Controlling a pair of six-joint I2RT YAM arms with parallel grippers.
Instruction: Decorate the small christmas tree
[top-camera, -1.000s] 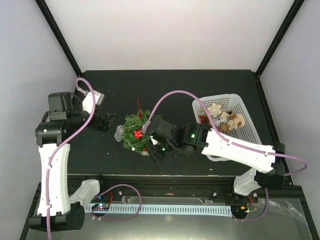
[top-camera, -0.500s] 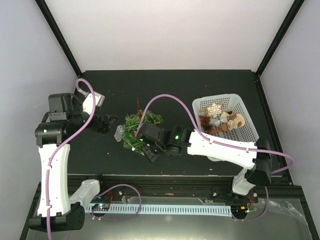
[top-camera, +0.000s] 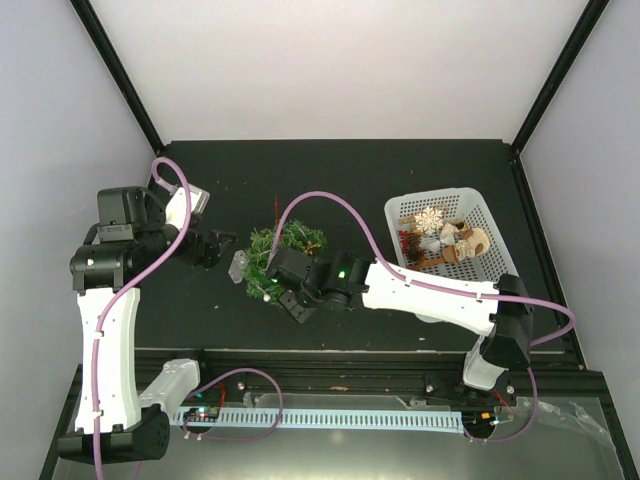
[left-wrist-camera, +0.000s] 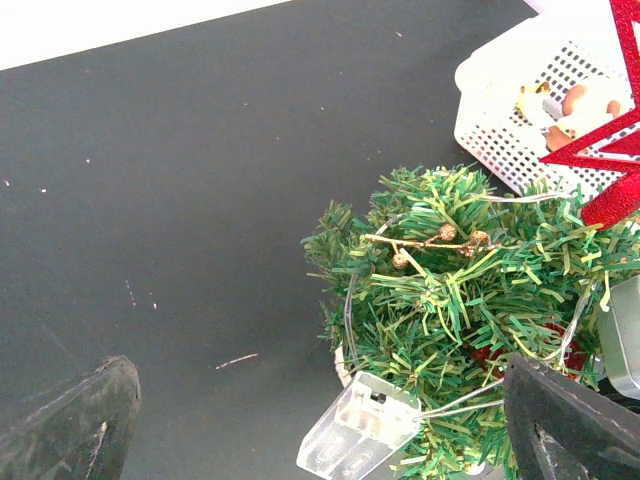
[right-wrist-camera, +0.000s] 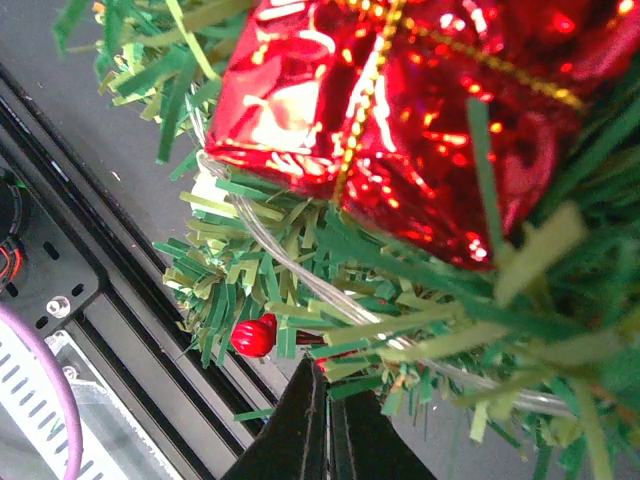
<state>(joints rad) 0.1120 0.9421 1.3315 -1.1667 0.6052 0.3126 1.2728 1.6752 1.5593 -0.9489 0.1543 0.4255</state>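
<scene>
My left gripper (top-camera: 218, 246) stands spread beside the small bushy dark-green christmas tree (top-camera: 292, 240) mid-bench; my right gripper (right-wrist-camera: 326, 395) is pressed together among its lower needles.

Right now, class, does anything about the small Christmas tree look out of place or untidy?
Yes: the clear battery box sticks out at the foot of the small christmas tree, on the side facing the left arm, its wire looping loose over the needles rather than tucked in. Nothing looks spilled or broken.
</scene>
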